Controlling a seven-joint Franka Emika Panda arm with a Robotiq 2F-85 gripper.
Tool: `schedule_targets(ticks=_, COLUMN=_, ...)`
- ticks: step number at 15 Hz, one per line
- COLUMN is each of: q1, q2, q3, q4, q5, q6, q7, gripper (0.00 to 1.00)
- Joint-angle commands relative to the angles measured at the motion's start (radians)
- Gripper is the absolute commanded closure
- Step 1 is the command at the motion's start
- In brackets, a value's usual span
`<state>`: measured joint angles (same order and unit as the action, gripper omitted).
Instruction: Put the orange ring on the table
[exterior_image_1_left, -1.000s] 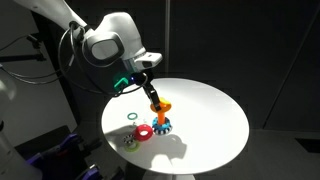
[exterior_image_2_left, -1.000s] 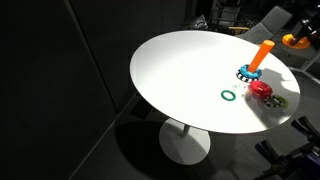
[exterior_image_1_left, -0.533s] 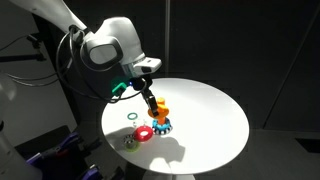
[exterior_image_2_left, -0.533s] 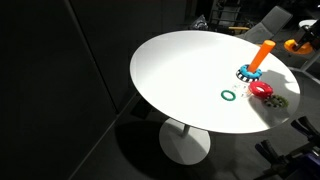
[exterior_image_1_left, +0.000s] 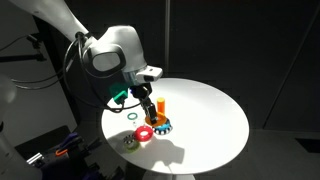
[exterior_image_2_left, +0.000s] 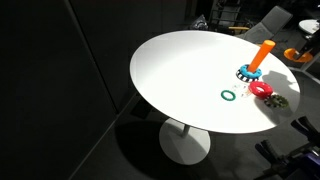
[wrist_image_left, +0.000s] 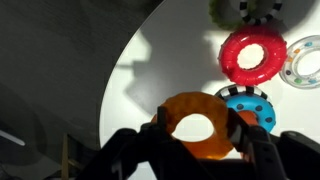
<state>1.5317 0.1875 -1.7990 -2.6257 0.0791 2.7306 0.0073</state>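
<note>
The orange ring (wrist_image_left: 195, 103) is gripped between my gripper's (wrist_image_left: 198, 128) two fingers, above the white table (wrist_image_left: 160, 65). In an exterior view the gripper (exterior_image_1_left: 147, 103) hangs just beside the upright orange peg (exterior_image_1_left: 161, 107) on its blue base (exterior_image_1_left: 162, 125), and the ring shows at the fingertips. In an exterior view the ring (exterior_image_2_left: 294, 54) shows at the right edge, clear of the peg (exterior_image_2_left: 261, 55), above the table (exterior_image_2_left: 180, 70). The table also shows in an exterior view (exterior_image_1_left: 210, 110).
A larger red ring (wrist_image_left: 253, 55) lies next to the blue base (wrist_image_left: 247, 100), with a clear ring (wrist_image_left: 305, 62) beside it. A thin green ring (exterior_image_2_left: 229, 96) lies on the table. The red ring (exterior_image_1_left: 144, 133) and green ring (exterior_image_1_left: 133, 115) sit near the table's edge.
The gripper has carried the orange ring sideways away from the peg, and the peg now stands uncovered. The other rings have not moved.
</note>
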Motion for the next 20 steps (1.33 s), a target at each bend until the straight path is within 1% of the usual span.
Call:
schedule_targets(ticks=1, q1=-0.09, q2=-0.046, q3=0.07, q4=0.013, q5=-0.064, q6=-0.039, q7=0.009, gripper=0.66)
schedule_targets(ticks=4, q1=-0.167, q2=-0.044, q3=0.142, q4=0.011, q5=-0.095, q6=-0.065, q7=0.02, gripper=0.66)
schedule_targets(ticks=8, q1=-0.28, q2=-0.024, q3=0.255, q4=0.011, q5=-0.096, q6=-0.09, q7=0.019, gripper=0.66)
schedule_targets(ticks=12, q1=-0.409, q2=0.005, q3=0.387, q4=0.015, q5=-0.066, q6=-0.087, q7=-0.002, gripper=0.66)
schedule_targets(ticks=15, q1=-0.517, q2=0.033, q3=0.502, q4=0.016, q5=-0.04, q6=-0.064, q7=-0.034, gripper=0.66)
schedule_targets(ticks=17, q1=-0.595, q2=0.053, q3=0.589, q4=0.026, q5=-0.017, q6=-0.059, q7=-0.07, gripper=0.66)
schedule_targets(ticks=18, q1=-0.718, q2=0.021, q3=0.699, q4=0.035, q5=-0.103, q6=-0.051, q7=-0.013, gripper=0.66)
schedule_targets(ticks=20, q1=-0.856, q2=0.045, q3=0.843, q4=0.053, q5=-0.113, q6=-0.034, q7=-0.025, gripper=0.66)
